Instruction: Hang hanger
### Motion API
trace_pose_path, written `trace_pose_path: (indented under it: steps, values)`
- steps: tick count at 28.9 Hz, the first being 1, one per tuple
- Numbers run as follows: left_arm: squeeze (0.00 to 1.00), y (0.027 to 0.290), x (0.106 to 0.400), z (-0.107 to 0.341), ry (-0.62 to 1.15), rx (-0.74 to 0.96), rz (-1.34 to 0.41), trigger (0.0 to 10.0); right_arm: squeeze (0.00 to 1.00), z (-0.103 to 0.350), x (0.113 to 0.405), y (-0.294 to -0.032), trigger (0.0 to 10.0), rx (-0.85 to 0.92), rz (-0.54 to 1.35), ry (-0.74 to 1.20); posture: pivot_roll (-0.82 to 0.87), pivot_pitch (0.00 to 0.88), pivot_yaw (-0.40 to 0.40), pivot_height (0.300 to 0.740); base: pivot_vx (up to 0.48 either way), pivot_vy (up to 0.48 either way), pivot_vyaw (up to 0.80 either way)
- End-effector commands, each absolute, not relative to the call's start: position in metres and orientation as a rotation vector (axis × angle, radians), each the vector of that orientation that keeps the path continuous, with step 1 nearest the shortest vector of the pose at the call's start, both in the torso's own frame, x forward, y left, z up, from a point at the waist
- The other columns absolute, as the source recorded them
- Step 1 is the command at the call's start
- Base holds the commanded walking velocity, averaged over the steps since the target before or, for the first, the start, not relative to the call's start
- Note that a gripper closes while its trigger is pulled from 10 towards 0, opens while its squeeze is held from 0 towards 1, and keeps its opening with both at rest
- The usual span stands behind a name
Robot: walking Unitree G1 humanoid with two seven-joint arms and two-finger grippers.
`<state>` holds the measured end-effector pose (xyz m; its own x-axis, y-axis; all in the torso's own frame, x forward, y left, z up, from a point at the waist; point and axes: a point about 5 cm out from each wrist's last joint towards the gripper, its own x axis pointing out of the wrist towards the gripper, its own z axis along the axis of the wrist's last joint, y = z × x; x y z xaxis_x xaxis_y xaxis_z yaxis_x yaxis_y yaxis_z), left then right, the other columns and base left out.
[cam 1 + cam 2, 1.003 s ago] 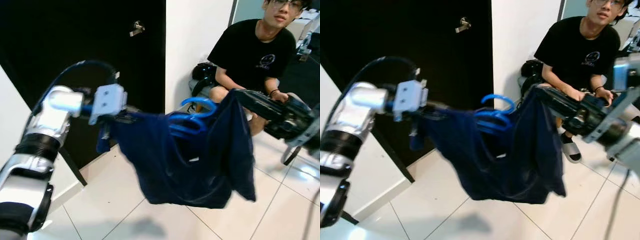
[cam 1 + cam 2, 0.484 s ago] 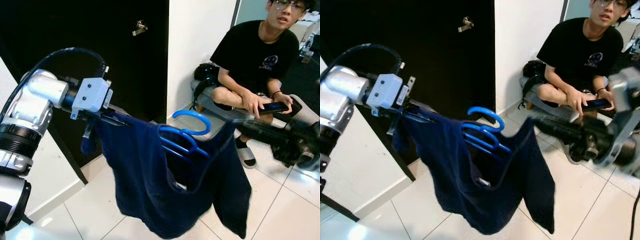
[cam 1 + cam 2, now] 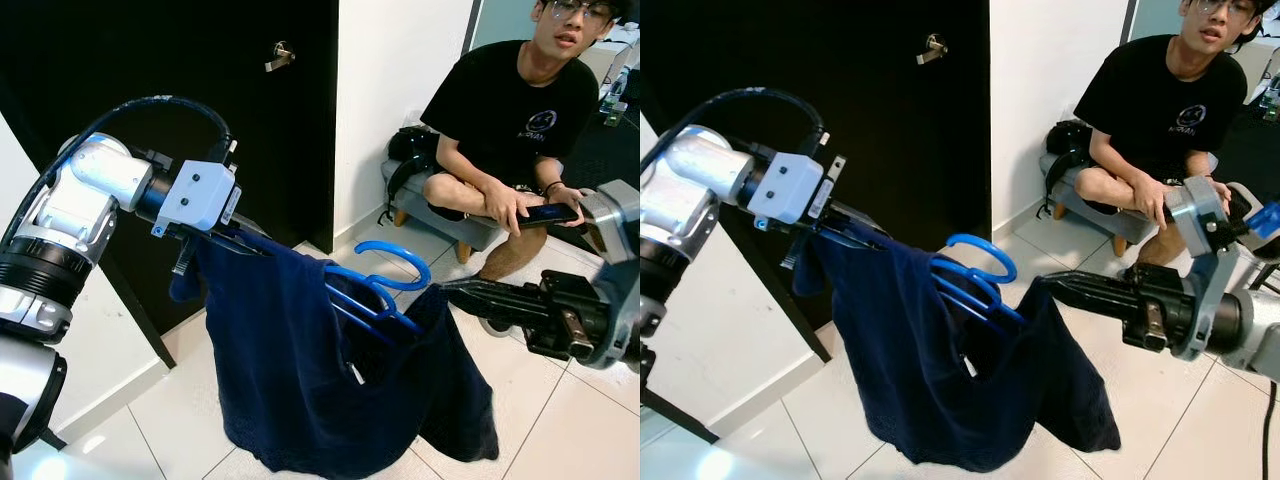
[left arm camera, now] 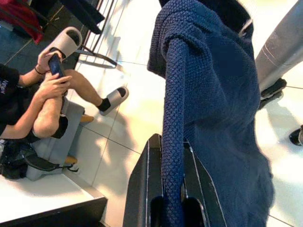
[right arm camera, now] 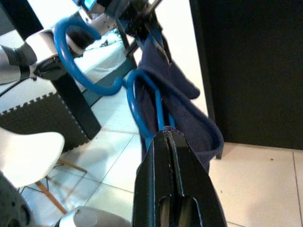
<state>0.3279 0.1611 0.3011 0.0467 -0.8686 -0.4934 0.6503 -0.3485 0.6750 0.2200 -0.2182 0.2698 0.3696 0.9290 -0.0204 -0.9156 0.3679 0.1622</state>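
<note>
Two grippers hold the navy knit garment point(image 3: 300, 380) in mid-air: my left gripper point(image 4: 173, 156) clamped on one edge, right gripper point(image 5: 169, 142) on the other. The blue hanger point(image 3: 385, 285) sits inside — the cloth sags lower now. A seated person point(image 3: 505, 120) watches beside the black door point(image 3: 200, 80).
</note>
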Motion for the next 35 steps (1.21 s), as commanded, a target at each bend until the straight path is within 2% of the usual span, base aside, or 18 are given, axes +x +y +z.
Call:
trace_pose_path:
  steps: [1, 8, 10, 11, 12, 13, 14, 16, 17, 20, 22, 25, 26, 27, 29, 32, 34, 35]
  values:
    - [0.00, 0.159, 0.330, 0.293, -0.252, 1.080, -1.620, 0.0, 0.00, 0.280, 0.220, -0.212, 0.0, 0.138, 1.220, 0.056, -0.08, 0.032, 0.041, 0.740, 0.000, 0.000, 0.00]
    - [0.00, 0.147, 0.328, 0.276, -0.270, 0.999, -1.643, 0.0, 0.00, 0.294, 0.237, -0.213, 0.0, 0.171, 1.109, -0.051, -0.08, 0.030, 0.041, 0.740, 0.000, 0.000, 0.00]
    - [0.00, 0.143, 0.326, 0.272, -0.283, 0.981, -1.660, 0.0, 0.00, 0.296, 0.243, -0.214, 0.4, 0.174, 1.073, -0.062, -0.08, 0.028, 0.039, 0.740, 0.000, 0.000, 0.00]
    - [0.00, 0.139, 0.324, 0.268, -0.299, 0.957, -1.672, 0.0, 0.00, 0.296, 0.248, -0.213, 3.0, 0.169, 1.038, -0.056, -0.08, 0.028, 0.039, 0.740, 0.000, 0.000, 0.00]
    - [0.00, 0.135, 0.322, 0.267, -0.327, 0.930, -1.678, 0.0, 0.04, 0.287, 0.254, -0.213, 10.0, 0.136, 0.992, 0.004, -0.09, 0.027, 0.033, 0.740, 0.000, 0.000, 0.00]
    - [0.00, 0.132, 0.320, 0.268, -0.352, 0.906, -1.681, 0.0, 0.52, 0.280, 0.257, -0.212, 10.0, 0.113, 0.973, 0.057, -0.09, 0.027, 0.032, 0.740, 0.000, 0.000, 0.00]
    - [0.00, 0.129, 0.319, 0.269, -0.374, 0.884, -1.680, 0.0, 0.92, 0.273, 0.257, -0.211, 10.0, 0.090, 0.970, 0.103, -0.09, 0.027, 0.030, 0.740, 0.000, 0.000, 0.00]
    - [0.00, 0.129, 0.319, 0.269, -0.374, 0.884, -1.680, 0.0, 0.92, 0.273, 0.257, -0.211, 10.0, 0.090, 0.970, 0.103, -0.09, 0.027, 0.030, 0.740, 0.000, 0.000, 0.00]
    - [0.00, 0.128, 0.319, 0.271, -0.393, 0.869, -1.675, 0.0, 1.00, 0.267, 0.256, -0.210, 10.0, 0.070, 0.980, 0.147, -0.09, 0.027, 0.029, 0.740, 0.000, 0.000, 0.00]
    - [0.00, 0.124, 0.317, 0.280, -0.454, 0.803, -1.672, 0.0, 1.00, 0.244, 0.257, -0.214, 10.0, -0.042, 0.906, 0.317, -0.09, 0.027, 0.027, 0.740, 0.000, 0.000, 0.00]
    - [0.00, 0.124, 0.317, 0.280, -0.454, 0.803, -1.672, 0.0, 1.00, 0.244, 0.257, -0.214, 10.0, -0.042, 0.906, 0.317, -0.09, 0.027, 0.027, 0.740, 0.000, 0.000, 0.00]
    - [0.00, 0.120, 0.312, 0.288, -0.502, 0.658, -1.688, 0.0, 1.00, 0.227, 0.276, -0.249, 10.0, -0.164, 0.598, 0.410, -0.10, 0.026, 0.029, 0.740, 0.000, 0.000, 0.00]
    - [0.00, 0.120, 0.312, 0.288, -0.502, 0.658, -1.688, 0.0, 1.00, 0.227, 0.276, -0.249, 10.0, -0.164, 0.598, 0.410, -0.10, 0.026, 0.029, 0.740, 0.000, 0.000, 0.00]
    - [0.00, 0.119, 0.311, 0.288, -0.506, 0.627, -1.692, 0.0, 1.00, 0.227, 0.280, -0.260, 10.0, -0.174, 0.519, 0.410, -0.10, 0.026, 0.029, 0.740, 0.000, 0.000, 0.00]
    - [0.00, 0.120, 0.310, 0.286, -0.489, 0.550, -1.706, 0.0, 1.00, 0.252, 0.282, -0.273, 10.0, -0.089, 0.501, 0.262, -0.10, 0.026, 0.029, 0.740, 0.000, 0.000, 0.00]
    - [0.00, 0.121, 0.310, 0.286, -0.484, 0.533, -1.709, 0.0, 1.00, 0.259, 0.281, -0.275, 10.0, -0.069, 0.511, 0.222, -0.10, 0.026, 0.030, 0.740, 0.000, 0.000, 0.00]
    - [0.00, 0.122, 0.310, 0.281, -0.456, 0.464, -1.710, 0.0, 1.00, 0.299, 0.265, -0.275, 10.0, 0.028, 0.665, 0.017, -0.11, 0.028, 0.036, 0.740, 0.000, 0.000, 0.00]
    - [0.00, 0.122, 0.308, 0.275, -0.428, 0.440, -1.721, 0.0, 0.87, 0.321, 0.248, -0.274, 10.0, 0.058, 0.806, -0.086, -0.11, 0.029, 0.036, 0.740, 0.000, 0.000, 0.00]
